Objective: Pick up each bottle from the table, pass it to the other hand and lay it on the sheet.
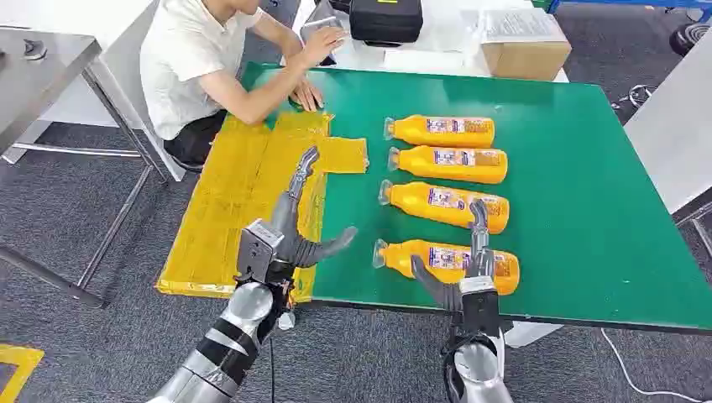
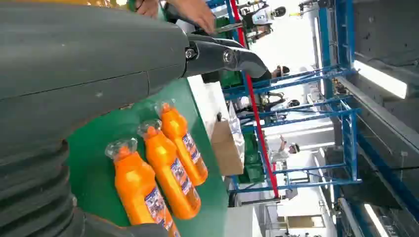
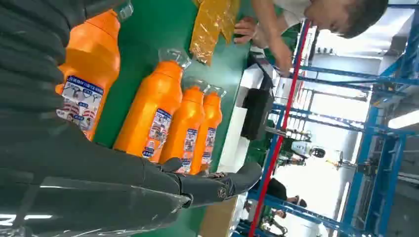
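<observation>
Four orange bottles lie side by side on the green table [image 1: 588, 185], their clear caps pointing toward the yellow sheet [image 1: 243, 193]. My right hand [image 1: 466, 273] is spread over the nearest bottle [image 1: 403, 254], thumb on one side and fingers reaching across its label, without gripping it. The right wrist view has that bottle [image 3: 91, 59] close under my right hand [image 3: 99, 173], with the second bottle [image 3: 153, 108] beside it. My left hand [image 1: 290, 227] hovers open above the sheet's near right edge and holds nothing. Three bottles [image 2: 170, 173] lie beyond my left hand [image 2: 99, 64] in the left wrist view.
A person [image 1: 193, 67] sits at the table's far left corner, one hand on the sheet's far end. A cardboard box [image 1: 525, 54] and a black case [image 1: 384, 21] stand behind the table. A grey table [image 1: 42, 59] stands at the left.
</observation>
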Tool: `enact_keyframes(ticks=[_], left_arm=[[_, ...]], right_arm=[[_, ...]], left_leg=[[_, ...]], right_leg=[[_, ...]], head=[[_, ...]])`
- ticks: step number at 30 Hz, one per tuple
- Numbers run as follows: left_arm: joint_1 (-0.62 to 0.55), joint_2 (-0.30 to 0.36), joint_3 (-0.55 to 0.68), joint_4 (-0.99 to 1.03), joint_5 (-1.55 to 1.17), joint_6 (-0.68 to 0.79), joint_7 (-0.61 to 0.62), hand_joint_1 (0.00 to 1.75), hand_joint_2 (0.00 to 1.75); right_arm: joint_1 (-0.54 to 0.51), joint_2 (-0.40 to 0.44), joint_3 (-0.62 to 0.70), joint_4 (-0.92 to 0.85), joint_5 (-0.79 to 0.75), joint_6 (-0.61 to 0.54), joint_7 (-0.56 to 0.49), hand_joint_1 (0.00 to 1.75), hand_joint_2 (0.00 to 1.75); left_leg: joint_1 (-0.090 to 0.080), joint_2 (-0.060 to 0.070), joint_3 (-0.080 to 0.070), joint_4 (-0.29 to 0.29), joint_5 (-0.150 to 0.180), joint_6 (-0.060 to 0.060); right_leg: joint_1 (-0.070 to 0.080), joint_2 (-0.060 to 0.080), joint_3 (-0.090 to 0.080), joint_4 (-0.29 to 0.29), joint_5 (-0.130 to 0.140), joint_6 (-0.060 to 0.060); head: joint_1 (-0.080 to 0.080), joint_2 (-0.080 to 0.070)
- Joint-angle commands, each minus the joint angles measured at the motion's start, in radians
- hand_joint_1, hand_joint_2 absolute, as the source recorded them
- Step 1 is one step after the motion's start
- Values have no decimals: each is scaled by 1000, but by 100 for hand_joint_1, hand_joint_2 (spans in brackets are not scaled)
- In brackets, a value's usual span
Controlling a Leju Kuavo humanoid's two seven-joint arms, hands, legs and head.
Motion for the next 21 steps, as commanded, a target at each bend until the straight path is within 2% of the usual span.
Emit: enact_keyframes(ticks=[1,4,7,8,10,13,16,21], left_arm=[[-7,21,-29,76,19,-17,-10,0,175],[86,50,-24,10,12,-10,-36,0,175],[155,29,-12,-82,21,-17,-51,0,175],[189,37,-30,-123,8,-28,-48,0,175],[247,44,-24,-163,-4,-3,-21,0,175],[298,39,36,-184,11,68,7,0,175],[363,58,30,-297,18,71,14,0,175],[374,61,25,-326,14,74,31,0,175]], right_arm=[[-16,-10,18,66,-2,5,3,0,175],[27,-8,59,41,11,-3,-7,0,175],[73,-12,81,-15,36,-42,-8,0,175],[95,-36,98,-21,166,-141,4,0,175],[133,-68,100,-22,237,-197,12,0,175],[143,-78,87,24,266,-224,49,0,175],[145,-105,91,76,350,-269,136,0,175],[143,-110,92,76,348,-271,134,0,175]], left_leg=[[1,0,5,0,-2,-2],[1,2,6,-2,-2,-2],[1,3,8,-3,-3,-2],[1,2,5,-2,-2,-2],[1,0,6,-2,-3,-2],[1,0,6,-2,-4,-2],[1,2,4,-2,-4,-2],[1,0,4,-1,-4,-2]], right_leg=[[1,1,5,-1,-1,-2],[1,2,6,-2,-1,-2],[1,4,7,-2,-2,-2],[1,2,5,-1,-2,-2],[1,0,6,-2,-3,-2],[1,2,5,-2,-3,-2],[1,3,4,-2,-3,-3],[1,1,4,-1,-3,-3]], head=[[0,0],[0,0],[0,0],[0,0],[0,0],[0,0],[0,0],[0,0]])
